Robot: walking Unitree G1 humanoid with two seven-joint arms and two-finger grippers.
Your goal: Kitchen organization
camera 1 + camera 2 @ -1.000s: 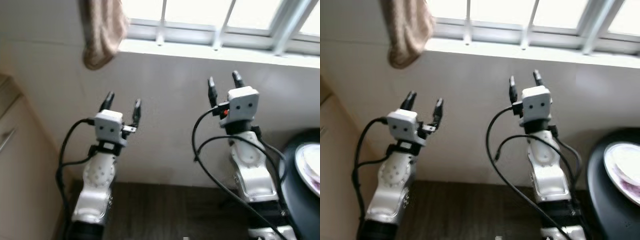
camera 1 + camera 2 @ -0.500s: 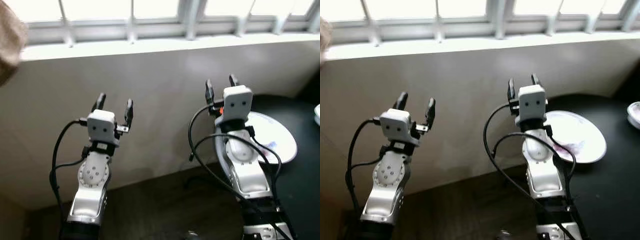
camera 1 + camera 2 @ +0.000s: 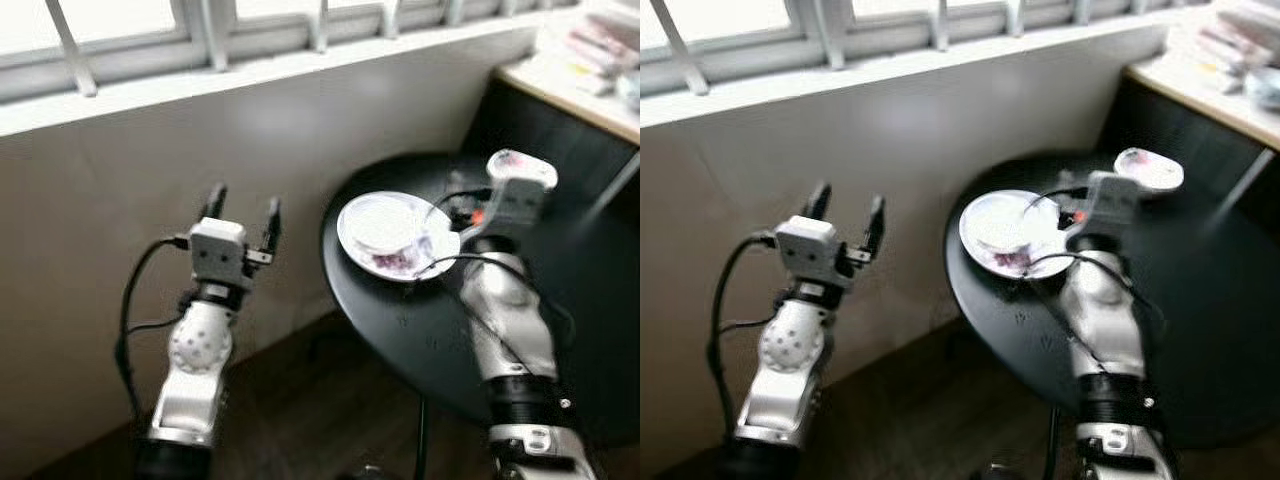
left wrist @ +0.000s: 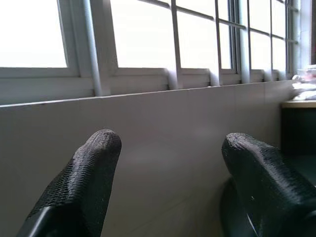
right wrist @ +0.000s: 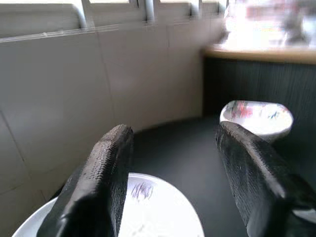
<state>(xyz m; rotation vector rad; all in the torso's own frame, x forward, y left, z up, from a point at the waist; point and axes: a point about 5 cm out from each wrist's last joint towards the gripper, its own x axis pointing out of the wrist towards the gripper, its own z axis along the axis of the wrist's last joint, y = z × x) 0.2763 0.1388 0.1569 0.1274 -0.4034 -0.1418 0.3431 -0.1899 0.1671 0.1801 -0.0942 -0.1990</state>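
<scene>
Left eye view: a round black tabletop [image 3: 440, 330] stands on the robot's right, close to a pale tiled wall [image 3: 120, 200] under a white-framed window [image 3: 200, 30]. On the tabletop, near its edge toward the wall, sits a white round plate [image 3: 395, 235] with purple smears on its surface, and something white and flat rests on top of it; the blur keeps me from telling what that is. Farther back on the tabletop is a small white bowl with coloured markings [image 3: 1148, 168]. Beyond the table, a light counter [image 3: 580, 85] on a dark cabinet carries some blurred items.

The right gripper [image 5: 173, 163] is raised over the tabletop, well above the level of the plate, its two black fingers [image 5: 106, 182] spread wide apart with nothing between them. From its wrist, the small bowl shows past the fingers, well beyond the plate.

The left gripper [image 3: 242, 212] is held up in front of the bare wall, away from the table, its fingers [image 4: 84, 182] also spread wide and holding nothing. Dark wood flooring [image 3: 300, 400] lies below both arms.
</scene>
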